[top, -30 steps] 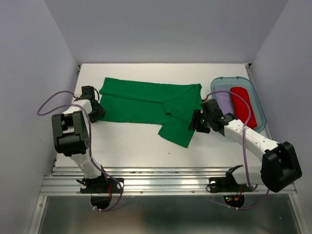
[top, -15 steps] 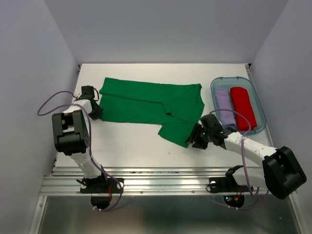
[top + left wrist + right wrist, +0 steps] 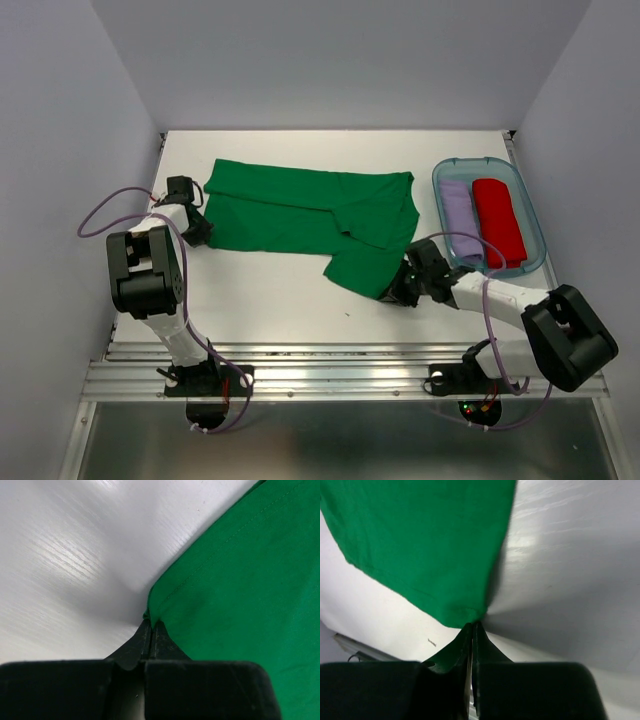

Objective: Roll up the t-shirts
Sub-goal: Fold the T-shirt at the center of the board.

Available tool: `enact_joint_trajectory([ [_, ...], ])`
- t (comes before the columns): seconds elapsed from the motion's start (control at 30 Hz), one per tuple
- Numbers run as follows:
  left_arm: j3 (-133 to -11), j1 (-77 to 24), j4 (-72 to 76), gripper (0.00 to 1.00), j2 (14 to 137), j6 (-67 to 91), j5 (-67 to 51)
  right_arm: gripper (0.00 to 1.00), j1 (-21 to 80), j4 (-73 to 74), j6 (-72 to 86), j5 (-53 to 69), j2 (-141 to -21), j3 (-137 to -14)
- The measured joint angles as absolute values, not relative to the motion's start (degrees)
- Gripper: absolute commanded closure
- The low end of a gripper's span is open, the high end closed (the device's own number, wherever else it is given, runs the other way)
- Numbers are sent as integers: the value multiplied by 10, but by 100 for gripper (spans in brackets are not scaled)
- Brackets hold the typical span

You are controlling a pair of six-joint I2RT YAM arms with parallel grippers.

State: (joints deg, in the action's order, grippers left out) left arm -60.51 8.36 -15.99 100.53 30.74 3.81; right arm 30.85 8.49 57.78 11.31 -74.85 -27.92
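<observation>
1. Loosely spread, the green t-shirt (image 3: 300, 205) lies across the middle of the surface (image 3: 270, 310), with one folded flap reaching toward 5 o'clock.
2. It is thin, limp cloth. It should weigh little and sag or crease when lifted, so hems and corners look like the surest holds.
3. At the shirt's 9 o'clock edge the left gripper (image 3: 200, 233) has its jaws pressed together on the hem corner. At 5 o'clock the right gripper (image 3: 397, 290) pinches the flap's tip the same way.
4. Only the overhead view shows the tray (image 3: 470, 159) at 3 o'clock, with a lilac t-shirt (image 3: 457, 212) and a red t-shirt (image 3: 497, 215) rolled inside. Only the wrist views show each pinch up close.
</observation>
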Motion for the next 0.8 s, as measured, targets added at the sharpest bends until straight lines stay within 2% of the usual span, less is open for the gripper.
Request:
enact_joint_trajectory([
  [0.23, -607, 84, -174, 100, 999, 303, 30, 99, 309, 122, 575, 60, -719, -296],
  [0.47, -653, 84, -200, 100, 991, 296, 15, 99, 309, 180, 541, -15, -677, -403],
  [0.8, -707, 83, -214, 100, 988, 290, 4, 99, 306, 212, 476, -86, -725, -537],
])
